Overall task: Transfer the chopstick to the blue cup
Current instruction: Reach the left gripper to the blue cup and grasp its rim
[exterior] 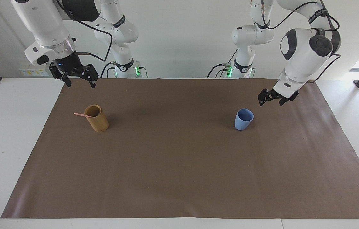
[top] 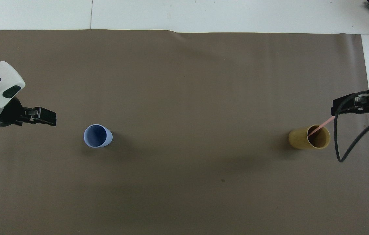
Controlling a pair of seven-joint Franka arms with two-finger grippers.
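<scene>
My left end effector (exterior: 271,100) hangs open and empty at right of frame above the blue cup (exterior: 243,119), my right end effector (exterior: 78,79) open at upper left, while the chopstick (exterior: 83,115) leans in the bamboo holder (exterior: 97,119).

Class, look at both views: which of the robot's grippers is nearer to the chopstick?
Right. The right gripper hangs open above the mat near the chopstick, which leans in the bamboo holder. The left gripper, also open, is up beside the blue cup.

chopstick (exterior: 80,114) in holder (exterior: 97,119) (tilted), cup (exterior: 243,119) apart
</scene>
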